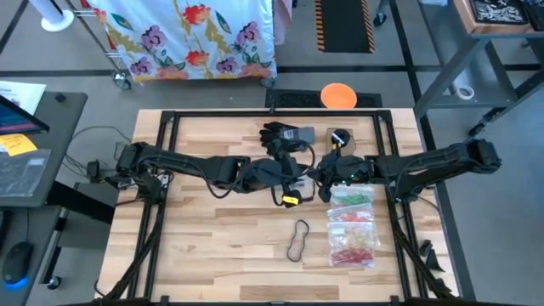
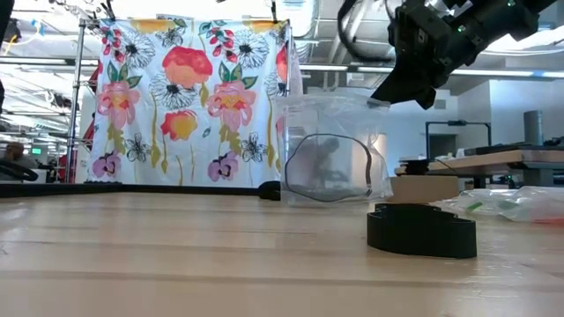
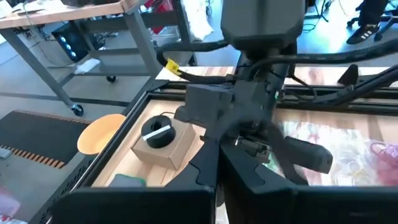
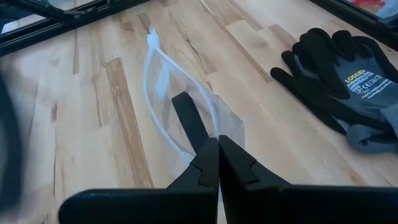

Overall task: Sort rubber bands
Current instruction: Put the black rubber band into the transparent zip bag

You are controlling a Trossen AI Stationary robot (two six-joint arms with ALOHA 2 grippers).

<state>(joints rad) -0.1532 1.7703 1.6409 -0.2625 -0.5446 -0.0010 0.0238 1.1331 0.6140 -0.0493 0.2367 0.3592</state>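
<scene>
Right wrist view: clenched right end effector (image 4: 217,149) on clear bag (image 4: 168,93), contents seemingly hidden; left end effector (image 3: 217,177) clenched.

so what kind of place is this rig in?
Probably a robotics lab or workshop: a wooden table in a black frame, metal-legged workbenches around it, and a floral sheet hung as a backdrop.

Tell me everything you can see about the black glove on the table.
The black glove lies flat on the wooden table near its far edge, fingers spread. It looks like knit fabric with a dark coated palm side, a grey cuff and small white printing near the wrist. Nothing grips it; the shut right gripper sits apart from it, pinching a clear plastic bag.
</scene>
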